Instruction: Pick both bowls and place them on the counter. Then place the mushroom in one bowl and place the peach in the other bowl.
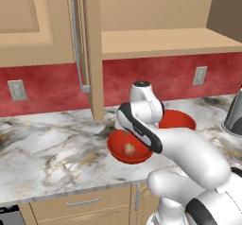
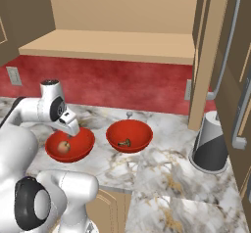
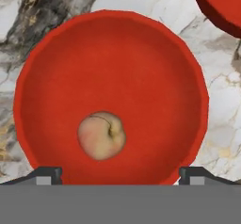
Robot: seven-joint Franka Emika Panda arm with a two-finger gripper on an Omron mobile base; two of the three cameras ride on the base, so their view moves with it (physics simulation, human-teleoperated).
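While the arm reaches forward and down, its open pincer (image 3: 120, 173) hangs above the near red bowl (image 3: 141, 63) on the counter (image 1: 47, 148), where the reddish-yellow peach (image 3: 101, 136) lies.

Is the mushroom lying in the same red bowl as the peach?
No: the mushroom lies in the right bowl, while the peach sits alone in the left bowl.
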